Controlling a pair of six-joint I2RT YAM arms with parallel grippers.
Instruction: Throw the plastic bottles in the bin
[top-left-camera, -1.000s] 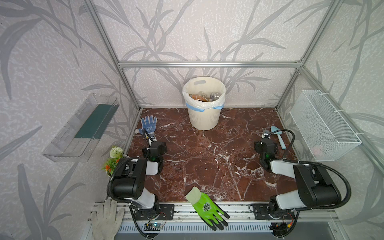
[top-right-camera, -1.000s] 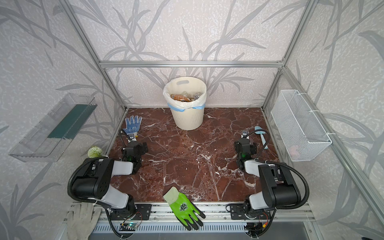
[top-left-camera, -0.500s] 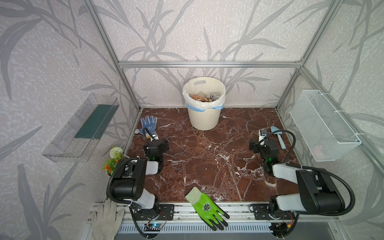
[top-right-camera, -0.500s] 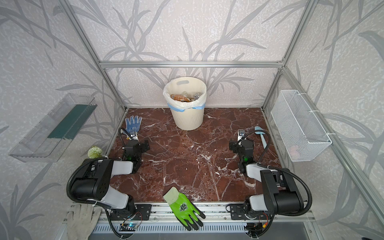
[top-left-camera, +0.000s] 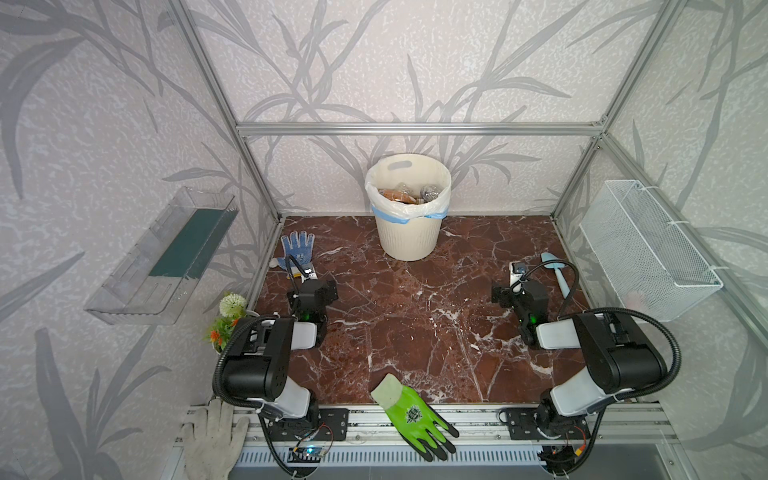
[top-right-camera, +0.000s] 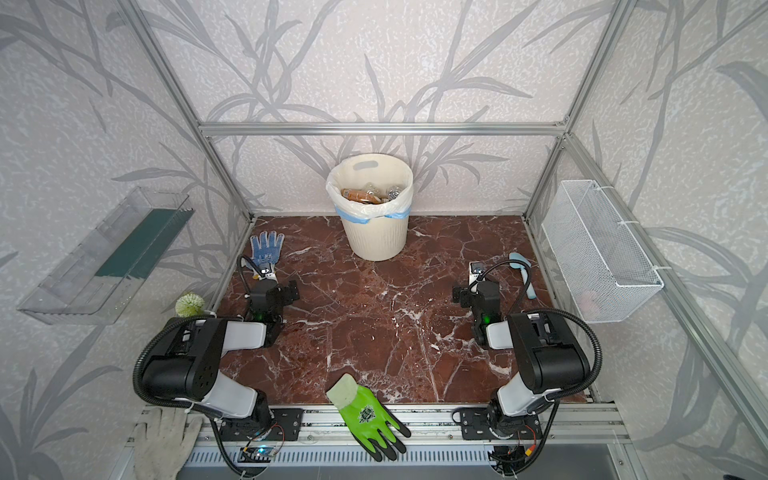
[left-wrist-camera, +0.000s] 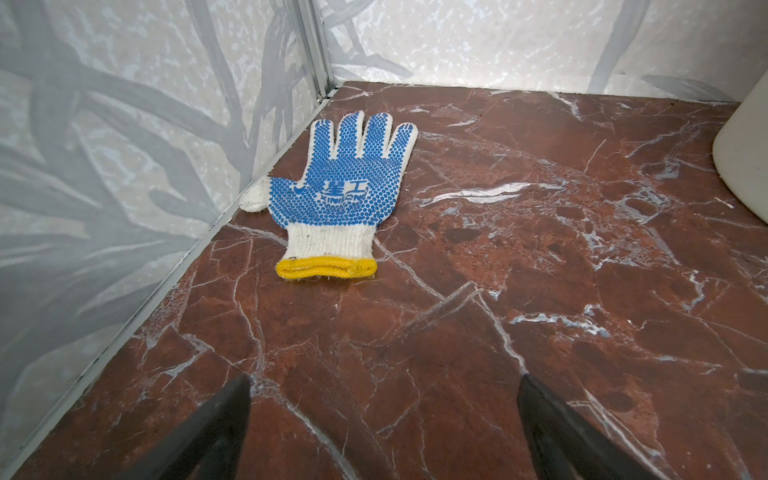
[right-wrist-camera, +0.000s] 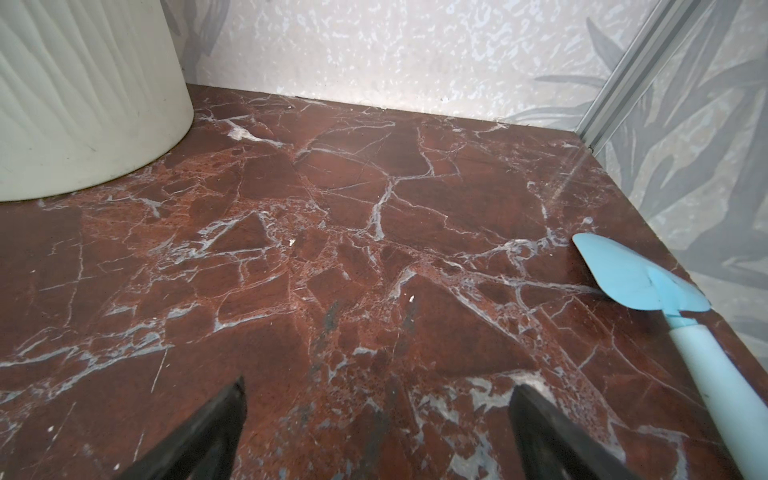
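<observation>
Both top views show the plastic bottles (top-left-camera: 400, 194) piled inside the bin (top-left-camera: 407, 241) at the back wall. The wrist views catch only the bin's base, plus a blue dotted glove (left-wrist-camera: 345, 187) on the left and a light-blue spatula (right-wrist-camera: 648, 299) on the right. Versus a second ago the right gripper (right-wrist-camera: 379, 383) has spread wider; the left gripper (left-wrist-camera: 382, 377) is unchanged. Both are wide apart and empty above the marble top (right-wrist-camera: 374, 208).

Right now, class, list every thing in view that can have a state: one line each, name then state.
bin: upright, bag-lined, holding bottles.
plastic bottles: piled inside the bin.
left hand: open, empty.
right hand: open, empty.
blue-dotted glove: flat on the table, dotted side up.
green glove: flat, fingers past the table's front edge.
blue spatula: lying flat at the table's right edge.
wire basket: hung up, contents unclear.
</observation>
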